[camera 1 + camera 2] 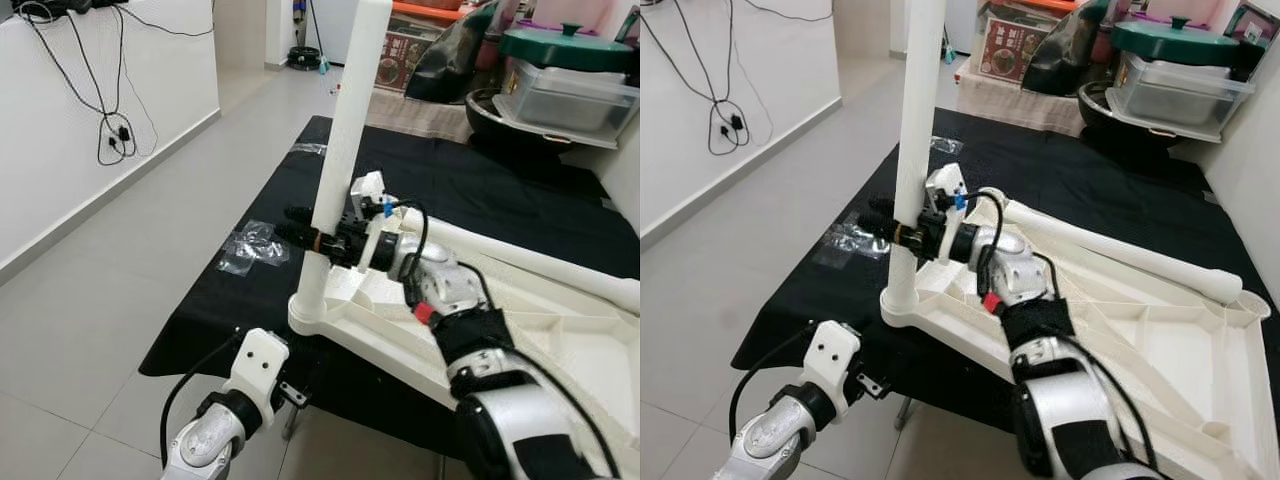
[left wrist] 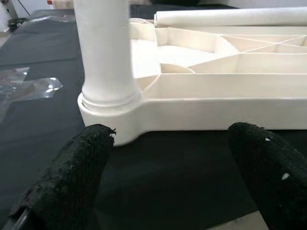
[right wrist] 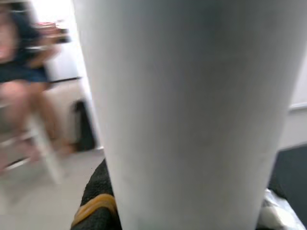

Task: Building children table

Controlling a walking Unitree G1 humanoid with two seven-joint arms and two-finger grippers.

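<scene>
**Leg seated in the corner socket, right gripper clamped on it**

Left eye view shows you the upturned white tabletop lying on a black cloth, its near-left corner at the cloth's front edge. An upright white table leg stands in that corner's round socket. Your right gripper is clamped around the leg low down, just above the socket. Your left gripper is at the cloth's front edge, touching nothing.

Right eye view adds a second loose leg lying across the tabletop's far rim, and strips of clear tape on the cloth near its left edge.

Left wrist view looks at the socket and leg base from the front; both black fingers are spread wide with nothing between them.

Right wrist view has the leg pressed close against the lens, with a blurred person sitting behind.

You appear to be seating the first leg. Next, I judge, press or twist it home, check it stands straight, then release and fetch the loose leg.
</scene>
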